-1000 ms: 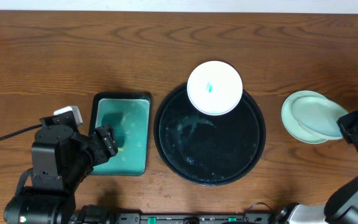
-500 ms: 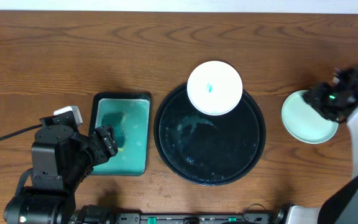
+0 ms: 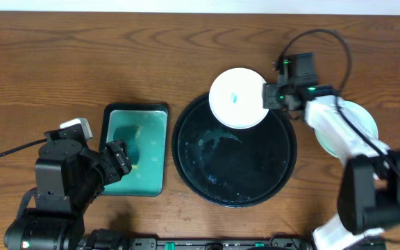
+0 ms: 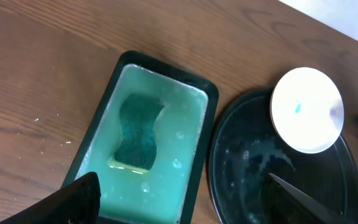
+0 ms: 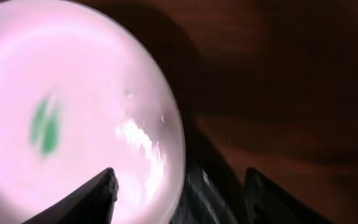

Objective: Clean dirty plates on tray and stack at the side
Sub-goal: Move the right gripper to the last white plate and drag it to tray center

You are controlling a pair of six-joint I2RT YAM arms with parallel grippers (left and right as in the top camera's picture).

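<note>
Across the far rim of the black tray [image 3: 236, 177] lies a white plate [image 3: 239, 97], part of it over the tray and part past the rim above the table [image 3: 82, 55]. A small teal smear marks its middle. My right jaws are wide apart at this plate's right edge and hold nothing. From my right wrist, one finger [image 5: 101, 193] shows in front of the plate's surface and the other stands off to the side over dark wood, so the plate's edge falls between them. Whether either finger touches it I cannot tell.

Further right on the table, well apart from the tray, a pale plate [image 3: 362, 119] lies half hidden under my right arm.

My left jaws are also spread wide and empty, hanging above the near end of the rectangular tray [image 4: 182, 118]. That tray holds pale green soapy water and a teal sponge [image 4: 135, 134], and it sits just beside the black tray.
</note>
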